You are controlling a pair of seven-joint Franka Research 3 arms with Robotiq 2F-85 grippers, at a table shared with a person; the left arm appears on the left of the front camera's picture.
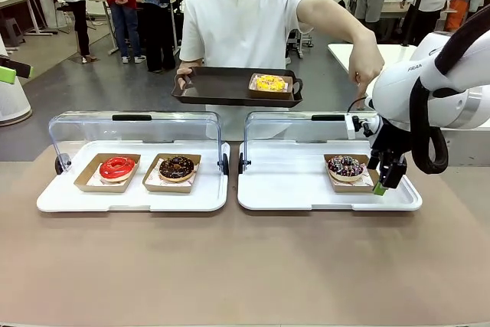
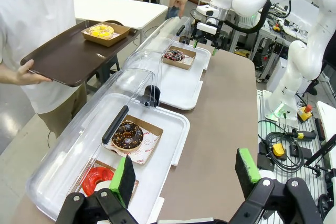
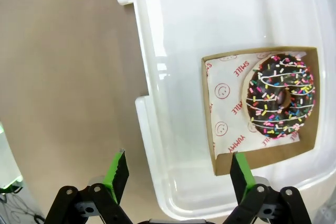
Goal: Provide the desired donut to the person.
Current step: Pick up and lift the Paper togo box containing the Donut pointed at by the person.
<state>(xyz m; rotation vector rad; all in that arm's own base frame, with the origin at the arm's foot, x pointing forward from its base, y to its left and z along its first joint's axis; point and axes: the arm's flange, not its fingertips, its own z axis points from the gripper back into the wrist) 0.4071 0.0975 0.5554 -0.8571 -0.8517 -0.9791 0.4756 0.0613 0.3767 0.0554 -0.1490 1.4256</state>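
We saw the right end effector [image 1: 387, 181] w/ jaws wide apart and nothing btw them, hanging low at the right edge of the paper box [image 1: 344, 187] that held the sprinkled donut [image 1: 345, 165]. The box stood on a white tray [image 1: 291, 189]. In the right wrist view one green pad sat over the box's near wall by its corner, and the other sat out over the bare counter [image 3: 63, 77]. So the donut lay ahead and off to one side of the gap, not centred. We judged the next move needed a sideways shift toward the box before closing. The box looked approx square, so no long axis mattered. The person's hand [image 1: 366, 67] pointed down above that donut, which we took as the choice. Their other hand held a brown tray [image 1: 222, 86] w/ a yellow donut [image 1: 269, 83]. The left end effector [image 2: 186, 174], also spread and empty, was held high off to the side of the second tray [image 2: 181, 135], well apart from the target, so the right arm was nearer
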